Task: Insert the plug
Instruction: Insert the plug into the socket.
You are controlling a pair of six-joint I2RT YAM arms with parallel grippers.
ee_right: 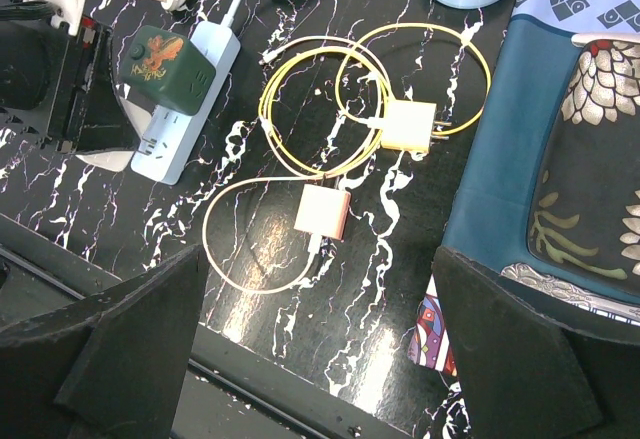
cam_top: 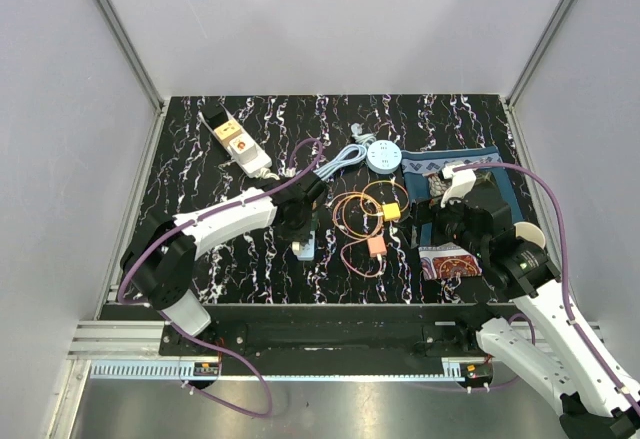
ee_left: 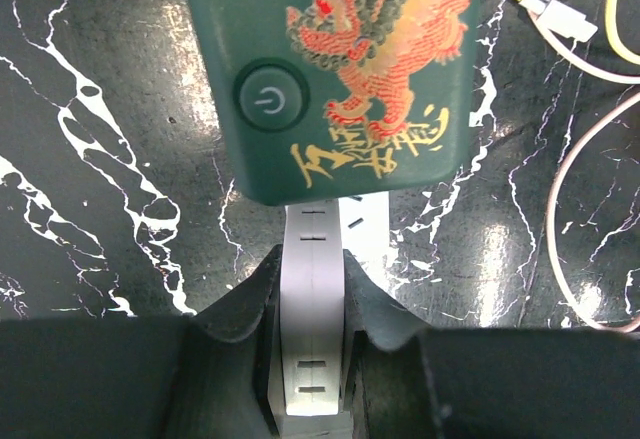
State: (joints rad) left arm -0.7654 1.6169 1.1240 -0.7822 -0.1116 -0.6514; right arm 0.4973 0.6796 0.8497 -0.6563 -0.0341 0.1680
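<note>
A dark green plug adapter (ee_left: 340,69) with a dragon print and a power button sits on a white power strip (ee_left: 313,259). My left gripper (ee_left: 313,294) is shut on a separate white piece beside the near end of that strip, one finger on each side. In the right wrist view the green adapter (ee_right: 167,66) stands on the strip (ee_right: 185,114), whose pale cable runs off to the back. In the top view the left gripper (cam_top: 300,234) covers most of the strip (cam_top: 305,250). My right gripper (ee_right: 315,339) is open and empty, above the table to the right (cam_top: 445,224).
A yellow charger (ee_right: 410,124) and a pink charger (ee_right: 322,214) lie with coiled cables mid-table. A round light blue socket (cam_top: 383,156) and another power strip (cam_top: 238,144) lie at the back. A blue cloth (cam_top: 470,174) and a patterned card (cam_top: 450,261) are on the right.
</note>
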